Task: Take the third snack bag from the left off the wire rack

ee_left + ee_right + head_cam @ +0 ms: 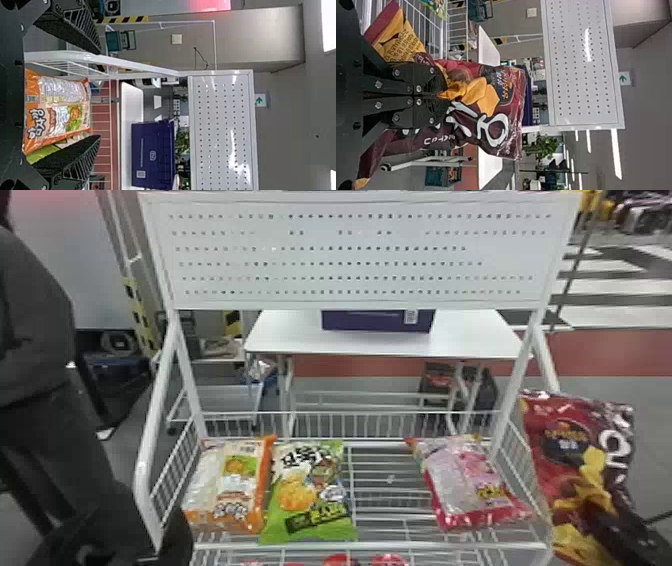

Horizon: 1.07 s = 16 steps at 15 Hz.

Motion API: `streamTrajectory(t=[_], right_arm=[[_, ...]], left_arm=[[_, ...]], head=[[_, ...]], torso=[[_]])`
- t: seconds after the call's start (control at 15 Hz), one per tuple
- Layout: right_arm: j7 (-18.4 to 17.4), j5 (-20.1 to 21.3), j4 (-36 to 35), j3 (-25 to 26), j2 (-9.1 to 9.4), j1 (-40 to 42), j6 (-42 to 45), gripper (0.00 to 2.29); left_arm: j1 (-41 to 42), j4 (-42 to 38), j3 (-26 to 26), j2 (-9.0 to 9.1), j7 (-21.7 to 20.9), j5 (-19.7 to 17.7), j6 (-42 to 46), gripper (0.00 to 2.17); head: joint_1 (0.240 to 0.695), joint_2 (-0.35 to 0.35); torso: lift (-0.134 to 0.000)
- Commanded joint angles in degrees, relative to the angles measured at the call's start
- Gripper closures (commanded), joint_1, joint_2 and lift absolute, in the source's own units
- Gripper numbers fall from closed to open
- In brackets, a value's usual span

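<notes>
The third snack bag, a dark red one printed with yellow chips, hangs in the air just right of the wire rack, outside its side rail. My right gripper is shut on this bag near its lower part. On the rack shelf lie an orange bag, a green bag and a pink bag, with a bare gap between the green and the pink. My left gripper is open at the rack's front left corner, facing the orange bag.
A white perforated back panel rises behind the shelf. Beyond it a white table carries a dark blue box. A person in dark clothes stands left of the rack. Red items show on the shelf below.
</notes>
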State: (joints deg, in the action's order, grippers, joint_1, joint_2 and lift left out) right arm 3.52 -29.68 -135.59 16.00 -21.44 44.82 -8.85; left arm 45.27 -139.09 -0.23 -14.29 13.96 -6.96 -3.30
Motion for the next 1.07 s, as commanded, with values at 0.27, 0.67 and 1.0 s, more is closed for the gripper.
streamTrajectory(t=[0.27,0.67,1.0], right_arm=[[0.3,-0.1,-0.2,0.2,0.26,1.1,1.9,2.24],[0.9,-0.2,-0.5,0.2,0.18,2.0,3.3,2.24],[0.9,-0.1,-0.5,0.0,0.0,2.0,3.3,2.24]], left_arm=[[0.6,-0.2,-0.1,0.05,0.0,0.2,0.3,0.14],[0.8,0.0,0.0,-0.13,0.0,0.3,0.5,0.14],[0.8,0.0,-0.3,0.05,-0.1,0.5,0.5,0.14]], head=[[0.499,0.0],[0.499,0.0],[0.499,0.0]], torso=[[0.0],[0.0],[0.0]])
